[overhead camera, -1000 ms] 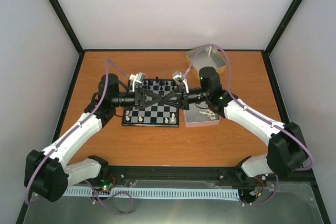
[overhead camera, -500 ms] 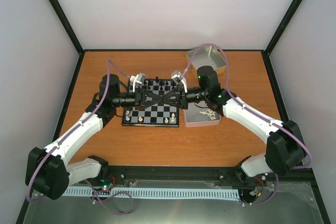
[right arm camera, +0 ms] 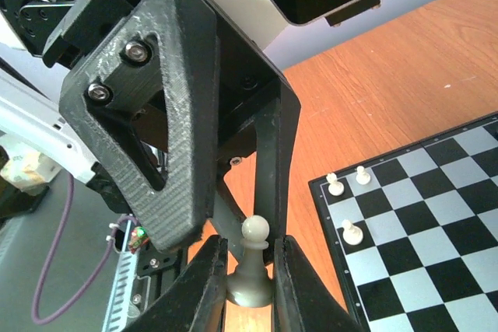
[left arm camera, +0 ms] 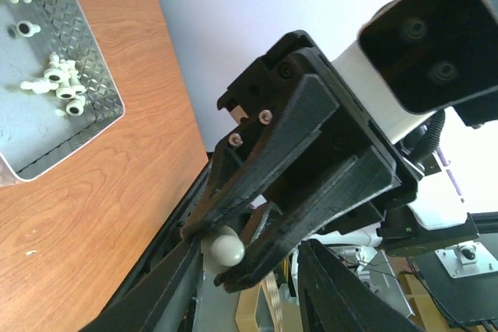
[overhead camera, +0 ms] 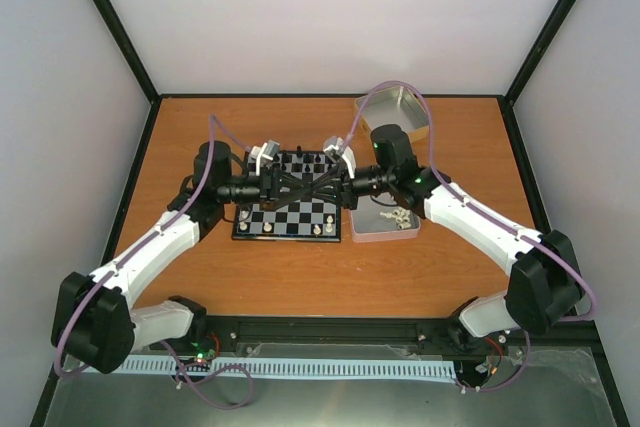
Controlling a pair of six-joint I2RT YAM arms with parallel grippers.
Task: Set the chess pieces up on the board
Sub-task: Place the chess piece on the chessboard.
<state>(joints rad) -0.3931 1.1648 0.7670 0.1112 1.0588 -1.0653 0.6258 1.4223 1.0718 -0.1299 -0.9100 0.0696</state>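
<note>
I'm looking into a box of white walls [overhead camera: 320,17] and black corner posts around the orange-brown wooden table [overhead camera: 300,277]. Both arms reach in from the sides and their fingers cross right over the board [overhead camera: 290,222], which sits mid-table. From above, that tangle hides its middle squares from me. A shallow metal tin [overhead camera: 372,234] lies just beside the board's right edge, with loose cream-white pieces [overhead camera: 398,217] in it. A second tin [overhead camera: 400,107] stands at the back. Black pieces [overhead camera: 305,159] line the far row, and a few placed white pieces [right arm camera: 352,231] stand near the board's edge. My right gripper [right arm camera: 250,274] is clamped on a cream-white pawn [right arm camera: 255,231], held in the air over the board. My left gripper [left arm camera: 249,266] has its jaws apart, flanking the pawn's head. Whether they touch it, I cannot tell.
</note>
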